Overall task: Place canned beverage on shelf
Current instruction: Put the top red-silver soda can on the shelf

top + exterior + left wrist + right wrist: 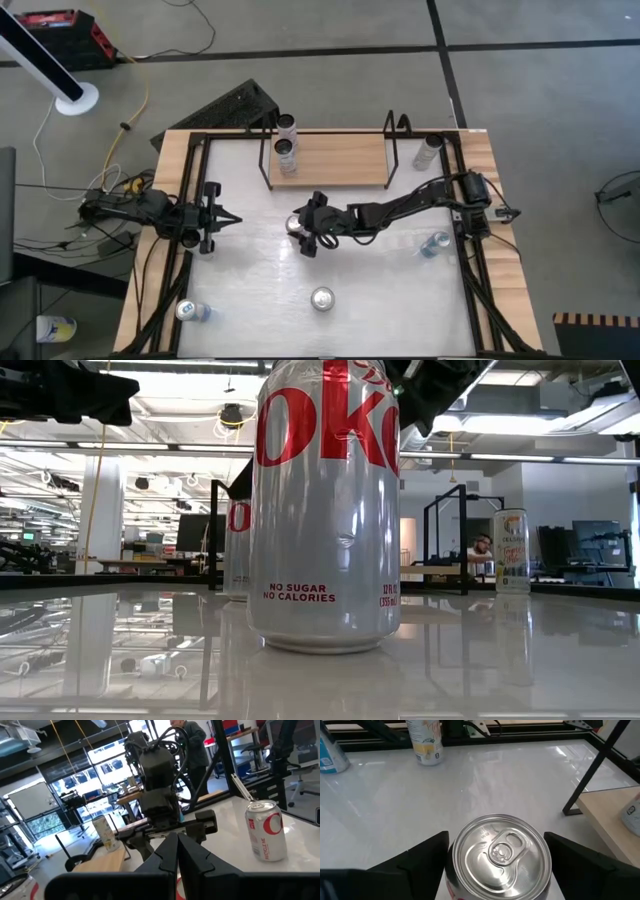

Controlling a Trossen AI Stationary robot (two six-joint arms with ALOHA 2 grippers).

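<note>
Newbie: Clearance at the front edge, how does it look?

Regular: Tight in one spot. An upright Diet Coke can (322, 510) stands alone near the front edge, about mid-width, with white tabletop (250, 290) open all around it. Off toward the front-left corner there's another can (190, 311), close to the table's left rail.

Newbie: And the middle?

Regular: The right gripper (303, 232) is reached out to the centre of the table, set around the centre can (500, 855), one side each. The can stands upright on the tabletop. I can't tell whether the gripper is clamping it or is just loose around it. The left gripper (232, 218) is clenched shut with nothing in it, over by the left side, apart from that can. A blue can (434, 244) stands upright near the right rail, well away from the gripper but under the right arm's side of the table.

Newbie: Where's the shelf?

Regular: The shelf (340, 160) sits against the back edge, a strip of bare tabletop between it and the centre can. Two cans occupy its left end, one (286, 152) in front of the other (288, 124); from there to the right end the board is bare wood. One more pale can (429, 151) stands upright just beyond the shelf's right frame, near the back-right corner.
</note>
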